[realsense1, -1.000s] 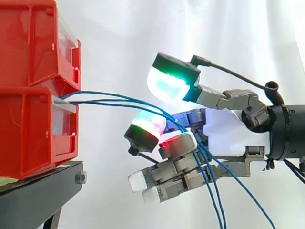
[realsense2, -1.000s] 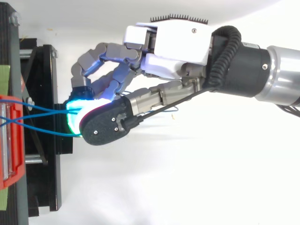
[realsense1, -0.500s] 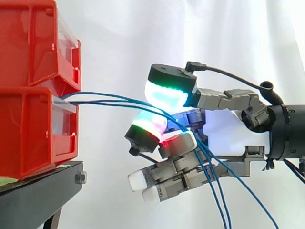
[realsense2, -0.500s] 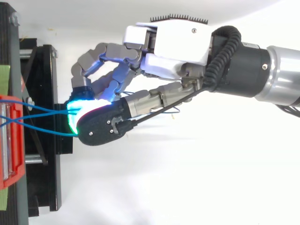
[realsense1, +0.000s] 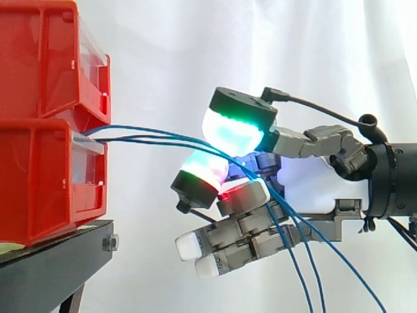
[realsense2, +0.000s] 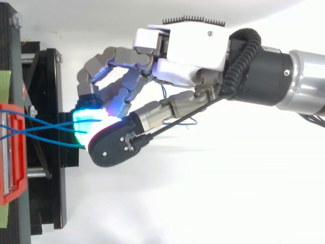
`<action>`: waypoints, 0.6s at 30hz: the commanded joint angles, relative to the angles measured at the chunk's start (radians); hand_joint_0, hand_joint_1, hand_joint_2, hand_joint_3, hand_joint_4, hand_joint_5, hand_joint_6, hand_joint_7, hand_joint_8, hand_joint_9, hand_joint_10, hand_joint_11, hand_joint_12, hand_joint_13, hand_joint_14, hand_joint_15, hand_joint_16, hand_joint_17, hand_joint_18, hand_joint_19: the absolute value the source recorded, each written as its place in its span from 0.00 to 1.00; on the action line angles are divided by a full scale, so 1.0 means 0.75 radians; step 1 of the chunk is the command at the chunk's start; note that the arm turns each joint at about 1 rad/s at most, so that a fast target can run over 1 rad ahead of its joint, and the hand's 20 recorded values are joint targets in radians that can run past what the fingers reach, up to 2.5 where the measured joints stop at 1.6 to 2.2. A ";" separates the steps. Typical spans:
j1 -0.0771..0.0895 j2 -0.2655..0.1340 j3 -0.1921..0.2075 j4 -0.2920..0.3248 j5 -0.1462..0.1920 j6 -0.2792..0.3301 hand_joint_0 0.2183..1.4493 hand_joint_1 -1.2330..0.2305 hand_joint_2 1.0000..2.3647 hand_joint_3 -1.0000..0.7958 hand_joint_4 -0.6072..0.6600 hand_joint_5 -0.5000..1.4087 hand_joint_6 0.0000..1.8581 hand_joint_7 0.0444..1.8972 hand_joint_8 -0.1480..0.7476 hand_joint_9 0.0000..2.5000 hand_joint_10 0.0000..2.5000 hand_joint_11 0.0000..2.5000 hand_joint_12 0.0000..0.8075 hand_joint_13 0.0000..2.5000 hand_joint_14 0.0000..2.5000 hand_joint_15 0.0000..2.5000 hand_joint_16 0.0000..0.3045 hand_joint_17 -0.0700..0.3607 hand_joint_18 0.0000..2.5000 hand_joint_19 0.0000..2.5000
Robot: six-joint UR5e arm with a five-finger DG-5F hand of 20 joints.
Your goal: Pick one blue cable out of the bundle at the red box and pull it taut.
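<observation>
At the front of the lower red box (realsense1: 45, 176), which is stacked beneath an upper red box (realsense1: 45, 59) on a black stand (realsense1: 58, 257), three blue cables (realsense1: 163, 138) are seen emerging and running rightward. In the top view they are shown crossing just beside the box. They are clamped between the glowing thumb pad (realsense1: 234, 134) and a curled finger pad (realsense1: 203, 171) of the robot hand (realsense1: 313, 179). Beyond the palm they are left hanging loosely towards the lower edge.
</observation>
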 commanded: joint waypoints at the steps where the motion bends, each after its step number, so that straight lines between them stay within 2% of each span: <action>1: -0.001 0.000 0.000 0.000 0.000 0.000 0.39 0.22 0.00 0.28 0.60 0.17 0.50 0.52 0.55 0.45 0.00 0.57 0.46 0.28 0.01 0.16 0.18 0.45 0.22 0.11; 3: -0.001 0.000 0.000 0.000 0.000 -0.002 0.25 0.25 0.00 0.28 0.62 0.17 0.50 0.53 0.57 0.45 0.00 0.57 0.49 0.28 0.01 0.17 0.20 0.48 0.21 0.12; 8: -0.001 0.000 0.002 -0.002 0.000 0.002 0.19 0.39 0.00 0.28 0.63 0.17 0.49 0.51 0.61 0.46 0.00 0.55 0.52 0.29 0.01 0.17 0.22 0.51 0.22 0.13; 10: -0.001 0.000 0.000 -0.002 0.000 0.004 0.20 0.44 0.00 0.28 0.63 0.18 0.49 0.53 0.60 0.47 0.00 0.55 0.52 0.29 0.01 0.17 0.22 0.51 0.21 0.14; 12: -0.001 0.000 0.002 -0.004 0.002 0.004 0.25 0.49 0.00 0.28 0.62 0.18 0.49 0.54 0.57 0.46 0.00 0.55 0.50 0.28 0.01 0.17 0.20 0.48 0.20 0.15; 14: -0.001 0.000 0.002 -0.002 0.000 0.004 0.29 0.47 0.00 0.28 0.62 0.17 0.49 0.55 0.55 0.46 0.00 0.55 0.48 0.27 0.01 0.18 0.19 0.47 0.19 0.15; 18: -0.001 0.000 0.004 -0.004 0.000 0.004 0.31 0.41 0.01 0.38 0.62 0.18 0.49 0.56 0.56 0.47 0.00 0.56 0.48 0.28 0.01 0.17 0.19 0.46 0.20 0.14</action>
